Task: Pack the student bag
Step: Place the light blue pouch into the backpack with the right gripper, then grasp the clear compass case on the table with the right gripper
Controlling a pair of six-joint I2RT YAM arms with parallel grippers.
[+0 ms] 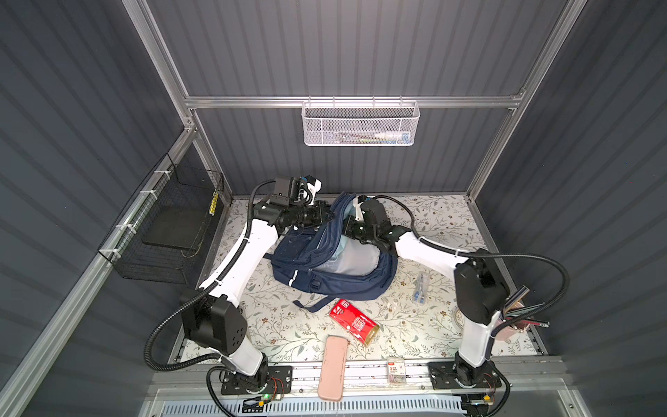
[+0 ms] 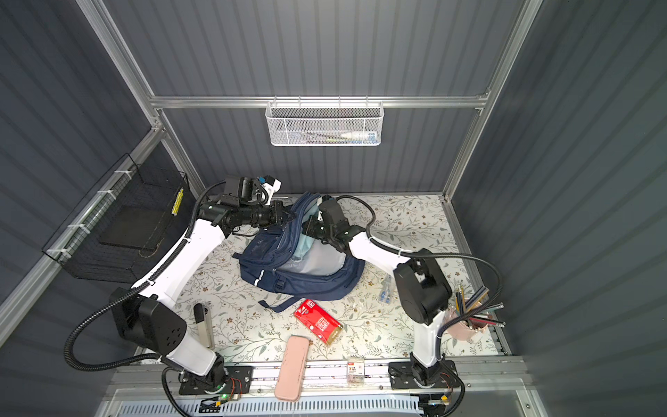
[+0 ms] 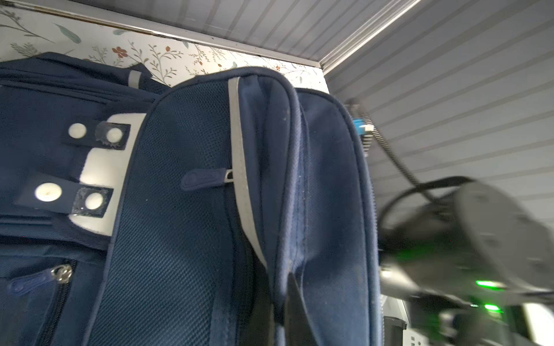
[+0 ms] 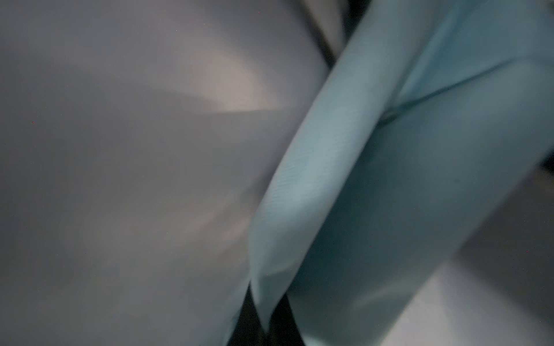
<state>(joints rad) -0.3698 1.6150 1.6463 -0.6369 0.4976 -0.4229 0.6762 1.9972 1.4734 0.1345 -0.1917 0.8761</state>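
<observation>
The student bag [image 1: 335,285] [image 2: 306,285], a navy backpack, lies open mid-table with its grey lining showing. My left gripper [image 1: 327,216] [image 2: 285,216] is at the bag's far upper edge. In the left wrist view the left gripper [image 3: 281,302] is shut on a fold of the navy bag [image 3: 180,209] beside a grey stripe. My right gripper [image 1: 344,233] [image 2: 307,231] reaches into the opening. In the right wrist view the right gripper [image 4: 265,326] pinches a light-blue fabric [image 4: 329,179] against the grey lining [image 4: 120,149].
In front of the bag lie a red carton [image 1: 353,323], a pink case [image 1: 332,368] and a small packet [image 1: 396,370]. A clear pack [image 1: 420,287] and a pink cup of pencils [image 1: 519,317] sit at right. A black wire basket [image 1: 162,234] hangs on the left wall.
</observation>
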